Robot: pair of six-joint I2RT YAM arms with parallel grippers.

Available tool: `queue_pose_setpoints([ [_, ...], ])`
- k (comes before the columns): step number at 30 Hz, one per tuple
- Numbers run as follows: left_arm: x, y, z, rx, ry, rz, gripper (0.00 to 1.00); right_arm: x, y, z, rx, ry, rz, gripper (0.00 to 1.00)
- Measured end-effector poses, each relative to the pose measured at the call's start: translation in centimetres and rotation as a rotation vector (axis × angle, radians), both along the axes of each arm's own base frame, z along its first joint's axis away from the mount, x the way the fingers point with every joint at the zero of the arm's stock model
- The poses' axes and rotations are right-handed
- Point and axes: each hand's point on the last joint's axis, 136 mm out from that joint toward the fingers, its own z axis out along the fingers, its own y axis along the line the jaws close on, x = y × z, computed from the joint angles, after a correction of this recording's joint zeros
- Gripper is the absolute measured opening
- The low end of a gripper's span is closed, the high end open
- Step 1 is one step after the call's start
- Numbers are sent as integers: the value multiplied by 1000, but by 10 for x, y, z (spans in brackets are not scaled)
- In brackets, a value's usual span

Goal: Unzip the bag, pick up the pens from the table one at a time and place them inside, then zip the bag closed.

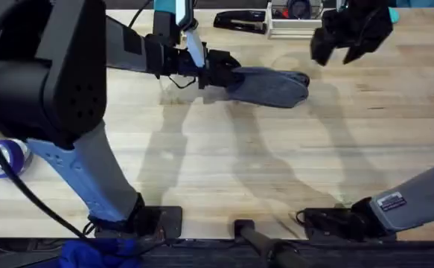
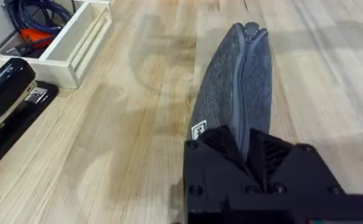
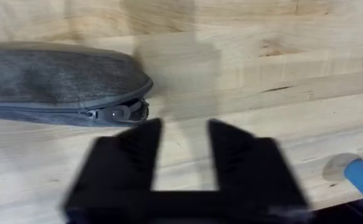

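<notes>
L gripper point(image 2: 251, 163) clamped on the near end of the pencil pouch point(image 2: 238, 87), jaws pinching the fabric right at the zip seam. That's my anchor for now, pinning one end of the pouch. Pouch runs straight out ahead of that gripper, lying flat on the tabletop point(image 2: 125, 124), zipper line up its middle, shut as far as I can see.

R gripper point(image 3: 182, 155) hovering, jaws apart w/ a clear gap, nothing in them. Zipper pull point(image 3: 116, 114) sits just ahead of it and a bit off to one side, at the pouch's rounded far end. Not touching yet. My guess: L gripper opens next and lets go of the pouch, while the R jaws open wider, away from the pull. Small tab, lying flat, so could slip out if I come in off-centre.

Pens: can't spot them from here, so no call on where they lie.

Surface is pale butcher-block, plank grain, bare around the pouch. Beyond the pouch from the L side: a black stapler point(image 2: 7, 102) and a white tray point(image 2: 75, 46) w/ cables behind. Roll of blue tape point(image 1: 4, 158) near my L base, on the tabletop edge.
</notes>
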Motion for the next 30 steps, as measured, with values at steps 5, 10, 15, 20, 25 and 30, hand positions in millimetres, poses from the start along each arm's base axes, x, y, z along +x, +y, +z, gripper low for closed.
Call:
queue_pose_setpoints([
  [5,0,0,0,0,0,0,41,-1,2,-1,12,6,5,989],
  [10,0,0,0,0,0,0,42,-3,12,-3,71,20,15,995],
  [15,0,0,0,0,0,0,41,-5,22,1,135,12,22,996],
  [20,0,0,0,0,0,0,42,-12,28,26,195,-58,27,996],
  [25,0,0,0,0,-3,-1,80,-21,33,48,247,-113,37,996],
  [30,4,4,2,-5,-16,10,831,-23,35,51,263,-115,39,995],
])
